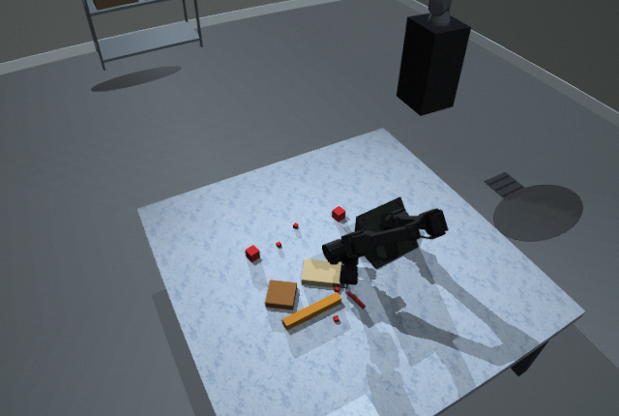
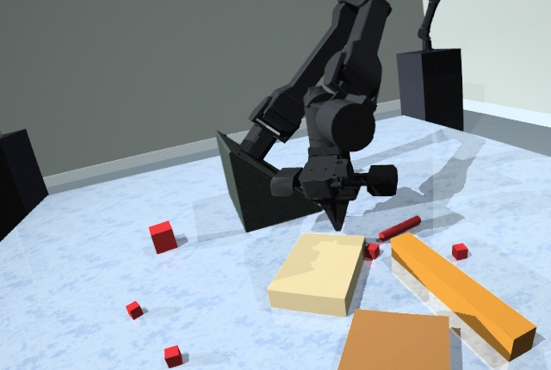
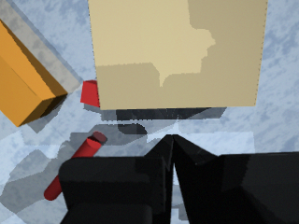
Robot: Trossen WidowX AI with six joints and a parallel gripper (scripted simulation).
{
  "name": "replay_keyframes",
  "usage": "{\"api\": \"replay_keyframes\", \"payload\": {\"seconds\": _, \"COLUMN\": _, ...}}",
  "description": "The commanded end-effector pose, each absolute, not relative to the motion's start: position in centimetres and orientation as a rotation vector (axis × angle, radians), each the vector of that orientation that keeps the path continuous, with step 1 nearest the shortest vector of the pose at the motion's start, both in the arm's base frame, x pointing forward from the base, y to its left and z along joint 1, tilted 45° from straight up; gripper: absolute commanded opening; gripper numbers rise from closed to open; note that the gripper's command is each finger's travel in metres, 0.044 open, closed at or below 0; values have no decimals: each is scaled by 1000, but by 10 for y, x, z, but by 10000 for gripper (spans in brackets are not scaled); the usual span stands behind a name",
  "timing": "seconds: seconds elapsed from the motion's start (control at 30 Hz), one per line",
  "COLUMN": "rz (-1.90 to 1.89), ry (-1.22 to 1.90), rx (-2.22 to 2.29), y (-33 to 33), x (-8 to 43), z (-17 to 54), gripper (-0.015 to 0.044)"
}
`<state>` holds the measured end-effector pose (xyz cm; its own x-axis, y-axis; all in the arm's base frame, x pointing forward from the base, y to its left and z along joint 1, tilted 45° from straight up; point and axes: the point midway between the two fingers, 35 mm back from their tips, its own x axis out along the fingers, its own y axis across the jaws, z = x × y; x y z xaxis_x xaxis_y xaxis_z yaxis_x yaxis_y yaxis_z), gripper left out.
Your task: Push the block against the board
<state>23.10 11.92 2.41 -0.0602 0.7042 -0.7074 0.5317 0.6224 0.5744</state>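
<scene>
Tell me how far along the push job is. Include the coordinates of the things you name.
Done: no contact made; the square brown block (image 1: 281, 293) (image 2: 400, 341) and cream board (image 1: 319, 272) (image 2: 318, 263) (image 3: 177, 51) lie apart.

In hand: nothing gripped; the shut gripper (image 1: 343, 285) (image 2: 337, 229) (image 3: 171, 140) is near the board's end away from the block, likely lining up a push.

Left: close the gap, bring one edge even, move away.
</scene>
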Motion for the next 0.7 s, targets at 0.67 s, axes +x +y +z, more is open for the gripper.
{"api": "replay_keyframes", "payload": {"seconds": 0.67, "rz": 185, "ry": 1736, "rx": 1029, "y": 127, "x": 237, "z": 11, "gripper": 0}}
